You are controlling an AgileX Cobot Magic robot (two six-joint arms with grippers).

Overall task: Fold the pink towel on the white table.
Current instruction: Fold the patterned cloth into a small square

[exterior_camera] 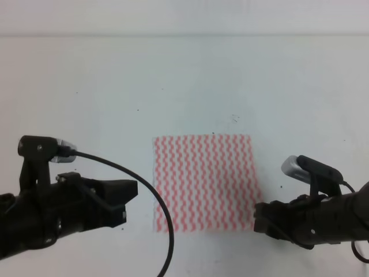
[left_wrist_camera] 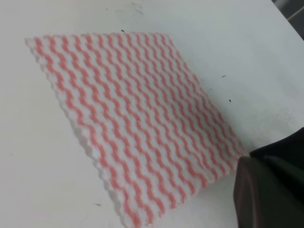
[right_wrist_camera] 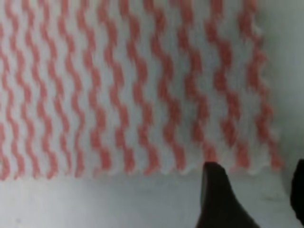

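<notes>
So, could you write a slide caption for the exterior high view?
Pink towel lying flat, unfolded, on the white table, one arm at each side.

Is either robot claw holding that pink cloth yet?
No. The pink towel lies flat, unheld; the right gripper sits open at its near corner, the left gripper beside it.

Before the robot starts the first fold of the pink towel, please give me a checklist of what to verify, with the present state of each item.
1. Pink towel lies flat, unfolded: ok.
2. Towel fully on the white table: ok.
3. Right gripper open, at the towel's near right corner: ok.
4. Left gripper near the towel's left edge, not touching: ok.
5. Left gripper open: cannot tell.
6. Nothing lying on the towel: ok.
</notes>
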